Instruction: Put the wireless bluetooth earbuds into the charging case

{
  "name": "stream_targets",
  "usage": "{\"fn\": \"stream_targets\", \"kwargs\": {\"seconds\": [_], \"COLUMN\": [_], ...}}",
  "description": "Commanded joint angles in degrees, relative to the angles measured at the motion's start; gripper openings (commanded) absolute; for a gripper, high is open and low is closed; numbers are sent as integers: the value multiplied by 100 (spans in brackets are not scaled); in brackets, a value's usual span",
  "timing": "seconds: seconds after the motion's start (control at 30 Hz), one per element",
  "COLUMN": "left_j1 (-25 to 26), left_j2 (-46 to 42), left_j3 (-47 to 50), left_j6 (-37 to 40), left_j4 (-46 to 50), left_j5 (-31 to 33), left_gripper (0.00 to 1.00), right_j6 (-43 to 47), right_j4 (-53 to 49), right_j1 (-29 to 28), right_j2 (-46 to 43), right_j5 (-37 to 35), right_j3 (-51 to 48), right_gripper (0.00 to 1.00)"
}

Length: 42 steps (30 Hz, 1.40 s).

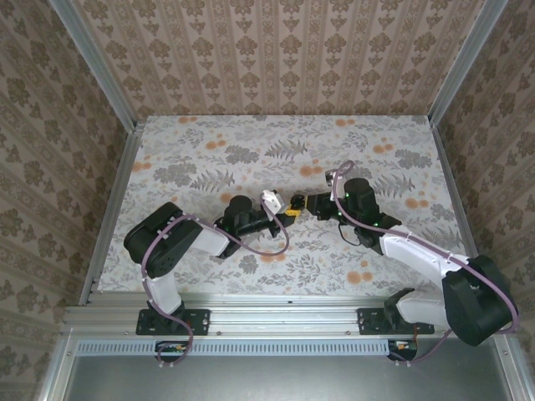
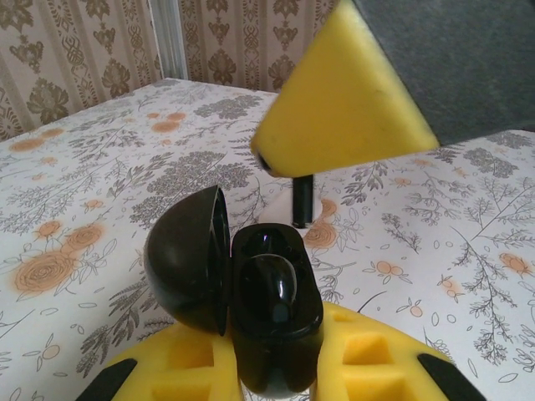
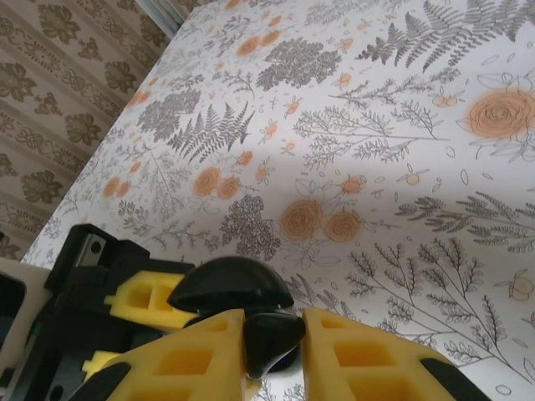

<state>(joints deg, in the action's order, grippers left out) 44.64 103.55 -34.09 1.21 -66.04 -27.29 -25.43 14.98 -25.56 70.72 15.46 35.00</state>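
Earbud [image 3: 269, 336] pinched tight in the right claw [image 3: 273, 327], right beside the open charging case [image 2: 276, 330].
Left claw [image 2: 276, 368] clamps the case over the desk [image 2: 435, 251], lid [image 2: 188, 267] swung left. A glossy dark shape sits inside, hard to make out, and the case's bottom is cut off.

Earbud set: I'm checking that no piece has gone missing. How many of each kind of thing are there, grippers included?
Charging case: 1, open, held in the left gripper
Earbuds: 2, one seated in the case, one pinched in the right gripper
Grippers: 2
Total: 5
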Motion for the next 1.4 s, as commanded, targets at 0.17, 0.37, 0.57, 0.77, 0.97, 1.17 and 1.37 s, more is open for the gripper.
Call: {"fn": "stream_targets", "kwargs": {"seconds": [0.17, 0.37, 0.57, 0.77, 0.97, 1.17, 1.37], "left_j1": [71, 66, 63, 71, 71, 79, 75], "left_j2": [-23, -87, -147, -220, -274, -273, -274], "left_j3": [-168, -186, -176, -172, -180, -204, -211], "left_j6": [-88, -89, -79, -88, -70, -61, -51], "left_j4": [-178, -172, -173, -175, -142, -128, -128], "left_j5": [-167, -163, -149, -157, -161, -164, -162], "left_gripper": [1, 1, 1, 1, 1, 1, 1], "right_j6": [162, 353, 547, 790, 987, 1065, 1193], "right_j4": [163, -14, -232, -455, -625, -655, -735], "right_j1": [-45, -45, -71, -124, -176, -238, -276], "right_j2": [132, 134, 116, 100, 115, 169, 155], "right_j5": [-61, -105, -182, -389, -563, -477, -545], "right_j3": [230, 235, 270, 301, 365, 384, 349], "right_gripper": [22, 22, 22, 22, 22, 22, 22]}}
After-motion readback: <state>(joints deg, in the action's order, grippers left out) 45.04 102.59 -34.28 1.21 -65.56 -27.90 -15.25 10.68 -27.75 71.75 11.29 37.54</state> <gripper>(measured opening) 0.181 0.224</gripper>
